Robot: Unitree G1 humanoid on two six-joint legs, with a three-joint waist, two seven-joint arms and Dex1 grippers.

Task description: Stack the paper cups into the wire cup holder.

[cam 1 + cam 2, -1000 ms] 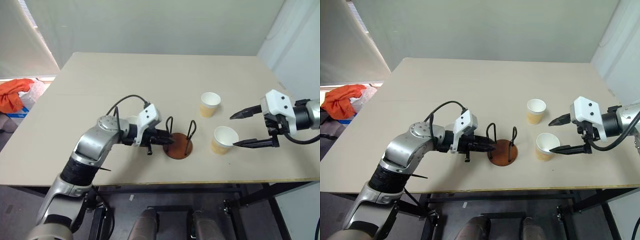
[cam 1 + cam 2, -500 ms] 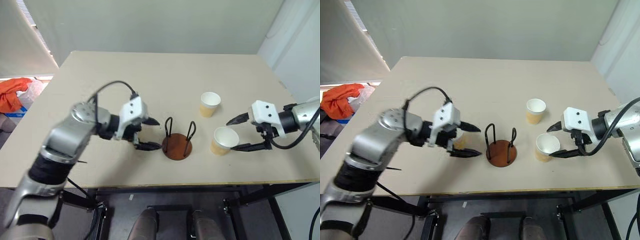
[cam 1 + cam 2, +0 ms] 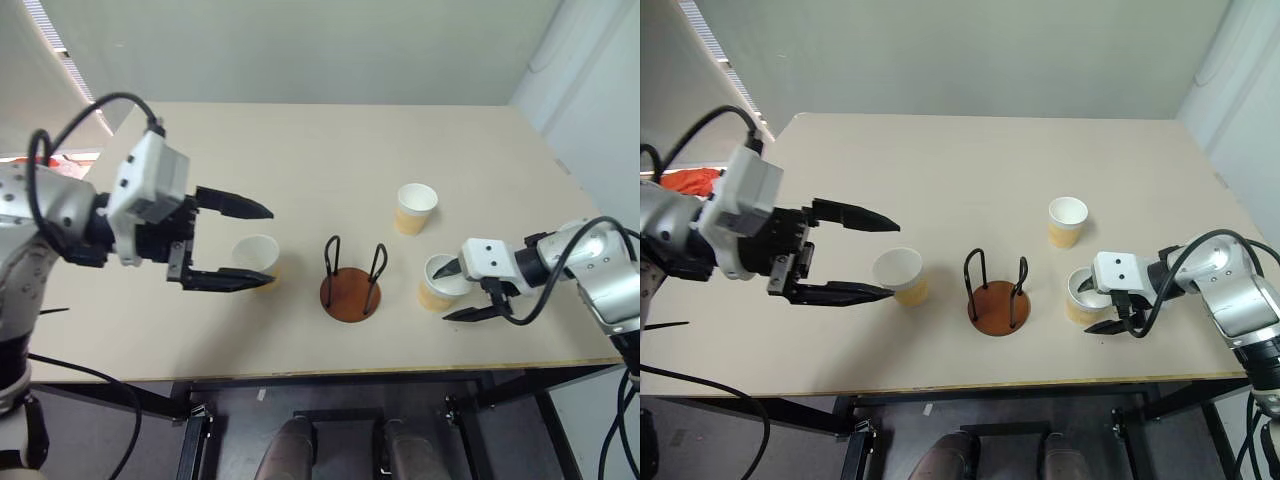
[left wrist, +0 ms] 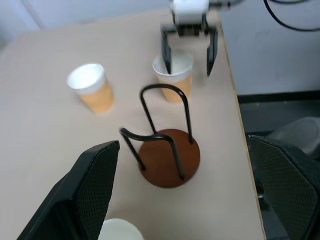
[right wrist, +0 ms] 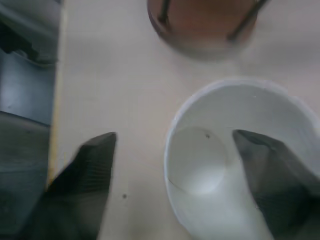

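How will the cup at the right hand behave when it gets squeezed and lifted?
The cup looks like thin, empty paper, so it is probably light and may dent under a hard squeeze. One finger of the right hand is inside the rim, so it could tip.

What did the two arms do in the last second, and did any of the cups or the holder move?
The left gripper pulled back from the cup holder and up, opening wide and uncovering a cup standing on the table. The right gripper moved in and down over the near right cup: one finger inside the rim, one outside, closing. All three cups, the far cup included, and the holder stayed put.
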